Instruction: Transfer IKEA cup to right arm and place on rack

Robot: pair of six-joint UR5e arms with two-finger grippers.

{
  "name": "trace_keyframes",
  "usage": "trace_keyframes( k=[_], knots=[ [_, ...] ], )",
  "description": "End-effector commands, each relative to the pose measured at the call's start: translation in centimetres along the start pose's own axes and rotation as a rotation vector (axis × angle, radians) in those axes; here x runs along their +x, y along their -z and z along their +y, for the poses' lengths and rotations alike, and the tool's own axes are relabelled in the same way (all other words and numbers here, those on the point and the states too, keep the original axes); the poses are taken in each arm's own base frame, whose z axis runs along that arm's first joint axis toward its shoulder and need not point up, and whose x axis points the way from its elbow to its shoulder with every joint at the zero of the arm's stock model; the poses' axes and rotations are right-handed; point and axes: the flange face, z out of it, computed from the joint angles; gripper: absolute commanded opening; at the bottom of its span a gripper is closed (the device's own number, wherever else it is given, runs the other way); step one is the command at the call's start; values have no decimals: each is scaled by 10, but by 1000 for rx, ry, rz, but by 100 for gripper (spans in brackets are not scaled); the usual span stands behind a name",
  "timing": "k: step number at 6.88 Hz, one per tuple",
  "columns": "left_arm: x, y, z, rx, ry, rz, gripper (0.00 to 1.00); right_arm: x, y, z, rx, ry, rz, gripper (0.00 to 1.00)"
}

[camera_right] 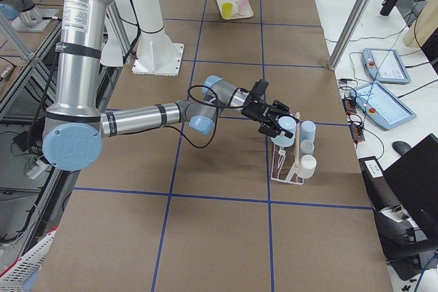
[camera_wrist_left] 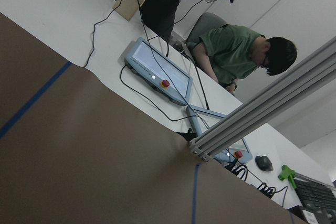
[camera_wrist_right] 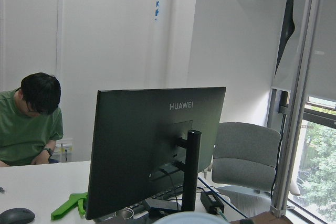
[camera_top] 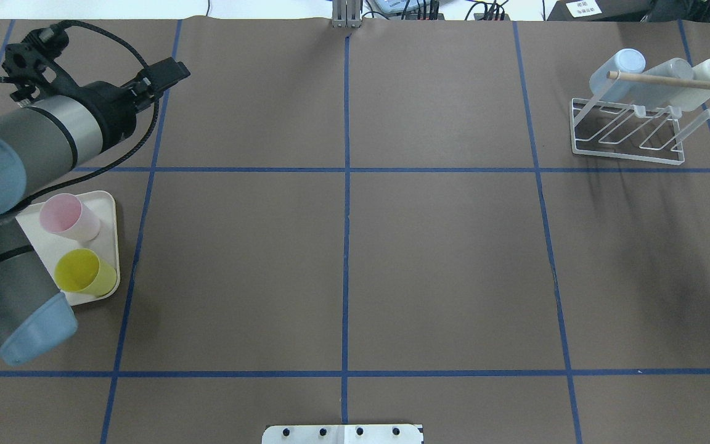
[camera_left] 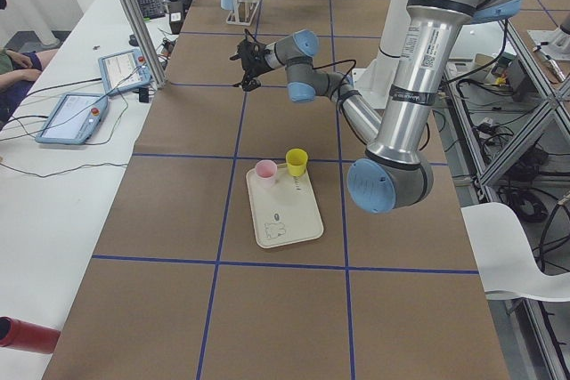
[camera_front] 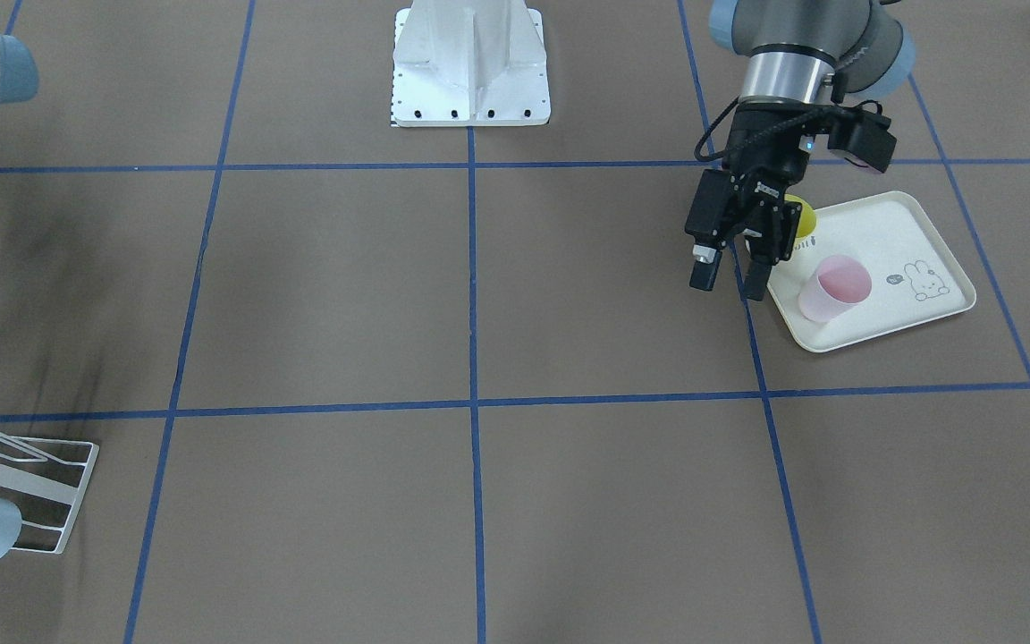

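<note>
A pink cup [camera_front: 832, 286] and a yellow cup [camera_top: 84, 271] stand upright on a cream rabbit-print tray [camera_front: 890, 237]. My left gripper [camera_front: 730, 275] hangs open and empty just beside the tray's edge, next to the pink cup and in front of the yellow one. The white wire rack [camera_top: 626, 145] holds a light-blue cup [camera_top: 623, 65], a grey cup [camera_top: 669, 74] and a white cup [camera_top: 709, 71]. My right gripper [camera_right: 277, 126] shows only in the exterior right view, shut on a light-blue cup.
The robot's white base plate [camera_front: 470, 80] sits at the table's robot side. Blue tape lines grid the brown table. Operators' tablets [camera_left: 71, 117] lie on the white side bench. A pale blue cup rim [camera_wrist_right: 184, 219] shows at the bottom of the right wrist view.
</note>
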Motion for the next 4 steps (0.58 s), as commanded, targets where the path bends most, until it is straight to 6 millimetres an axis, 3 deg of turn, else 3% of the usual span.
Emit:
trace_keyframes(
  k=[1,2,3,4],
  knots=[
    [-39,8,-46,-59,-154,-144,100,5,6,10,-18,5,-22,0],
    [-68,10,-65,-90,-236,-211,100,-4,8,23,-37,21,-39,0],
    [-83,13,-90,-125,-326,-271,100,-7,9,33,-49,35,-46,0],
    [-87,13,-96,-128,-342,-286,100,-7,1,46,-55,49,-35,0]
  ],
)
